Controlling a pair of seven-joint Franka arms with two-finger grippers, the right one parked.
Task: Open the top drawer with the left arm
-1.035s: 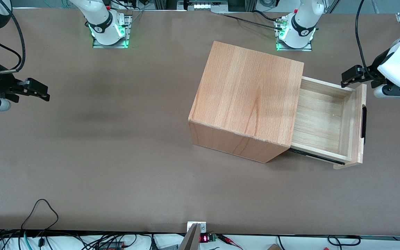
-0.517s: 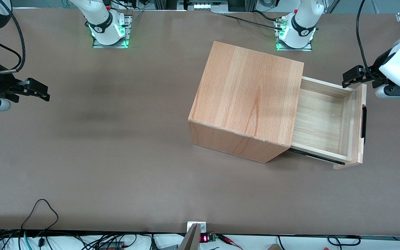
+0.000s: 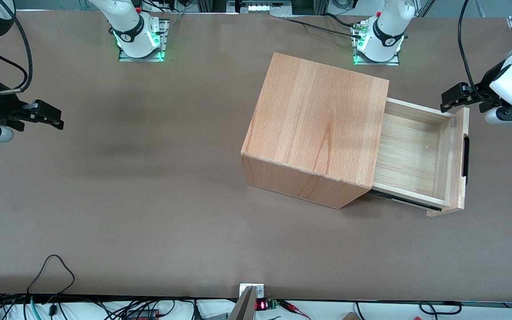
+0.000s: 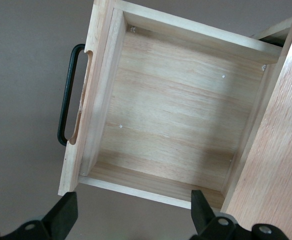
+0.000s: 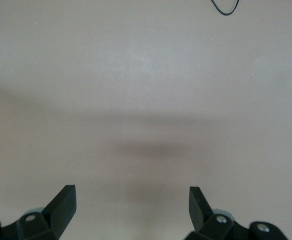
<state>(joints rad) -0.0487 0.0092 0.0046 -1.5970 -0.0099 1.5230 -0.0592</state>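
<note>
The top drawer [image 3: 409, 151] stands pulled well out of the beech-wood cabinet [image 3: 318, 120], its pale inside bare. Its front panel carries a long black bar handle [image 3: 465, 155], which points toward the working arm's end of the table. The left arm's gripper [image 3: 449, 100] hovers open and holds nothing. It sits just past the drawer corner that lies farthest from the front camera, apart from the wood. In the left wrist view the gripper [image 4: 133, 210] looks down on the drawer [image 4: 176, 115] and its handle [image 4: 68, 95], with brown table between the black fingertips [image 4: 63, 212].
The cabinet sits at an angle on the brown table [image 3: 149, 178]. Two arm bases with green lights [image 3: 140, 42] [image 3: 378, 44] stand along the table edge farthest from the front camera. Loose cables [image 3: 51, 275] lie at the nearest edge.
The left arm's gripper has drifted a little away from the drawer, toward the working arm's end and farther from the front camera. The drawer has not moved.
</note>
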